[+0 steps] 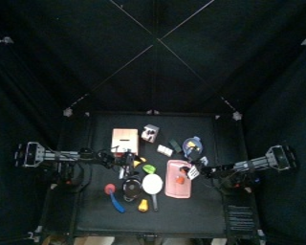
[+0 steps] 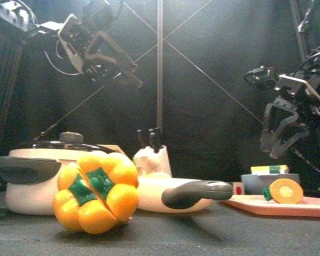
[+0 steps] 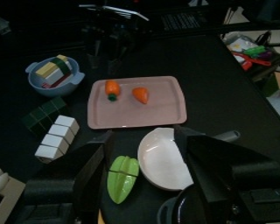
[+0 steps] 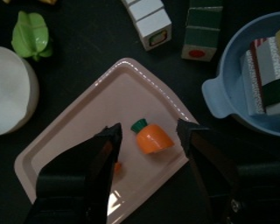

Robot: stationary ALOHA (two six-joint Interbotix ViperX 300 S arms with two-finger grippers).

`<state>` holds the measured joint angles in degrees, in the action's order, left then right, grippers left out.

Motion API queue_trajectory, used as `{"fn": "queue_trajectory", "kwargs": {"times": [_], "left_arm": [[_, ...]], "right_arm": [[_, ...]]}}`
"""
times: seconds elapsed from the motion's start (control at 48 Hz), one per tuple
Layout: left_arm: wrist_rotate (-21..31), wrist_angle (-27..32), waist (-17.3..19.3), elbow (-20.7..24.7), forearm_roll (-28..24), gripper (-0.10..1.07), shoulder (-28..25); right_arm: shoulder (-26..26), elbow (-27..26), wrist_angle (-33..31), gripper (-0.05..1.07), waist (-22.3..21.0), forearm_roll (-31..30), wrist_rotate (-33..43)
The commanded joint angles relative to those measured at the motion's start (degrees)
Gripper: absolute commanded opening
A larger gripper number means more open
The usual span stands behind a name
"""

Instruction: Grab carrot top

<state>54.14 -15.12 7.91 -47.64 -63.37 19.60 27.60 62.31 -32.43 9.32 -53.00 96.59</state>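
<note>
The carrot top [image 4: 150,140], an orange stub with a green collar, lies on a pink tray [image 4: 78,122]. My right gripper [image 4: 150,130] hovers straight above it, open, with one jaw on each side of the piece and nothing held. A second orange piece [image 4: 116,166] is half hidden behind one jaw. In the left wrist view both pieces sit on the tray [image 3: 154,114], the carrot top [image 3: 112,89] beside the other piece [image 3: 142,93]. My left gripper [image 3: 149,144] stands open and empty, high above the table near a white pan [image 3: 166,159].
A blue bowl [image 4: 224,92] with blocks in it sits next to the tray, and white and green blocks [image 4: 201,31] lie beyond it. A green star fruit [image 4: 31,35] lies by the white pan [image 4: 8,87]. Up front stand a yellow pepper [image 2: 96,190] and a pot [image 2: 36,172].
</note>
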Motion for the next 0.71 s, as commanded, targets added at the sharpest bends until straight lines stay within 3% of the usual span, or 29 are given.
{"fn": "queue_trajectory", "kwargs": {"times": [0.0, 0.188, 0.417, 0.688], "left_arm": [[-1.1, -3.1, 1.8, -0.4, 1.7, 0.92, 0.9], [-5.5, -10.1, 5.4, -3.7, 8.0, 0.92, 1.8], [-16.0, -14.7, 7.6, -6.9, 14.0, 0.92, 3.6], [-25.0, -15.0, 7.5, -10.8, 24.3, 0.92, 5.4]], "right_arm": [[0.1, -0.1, -0.2, 0.88, 1.7, -1.2, -0.9], [-0.4, -0.3, -1.4, 0.88, 2.0, 0.9, -3.8], [-1.1, -2.5, -1.9, 0.88, 0.9, 6.1, -6.5], [-3.3, -5.6, -1.4, 0.88, -2.5, 22.2, -11.4]]}}
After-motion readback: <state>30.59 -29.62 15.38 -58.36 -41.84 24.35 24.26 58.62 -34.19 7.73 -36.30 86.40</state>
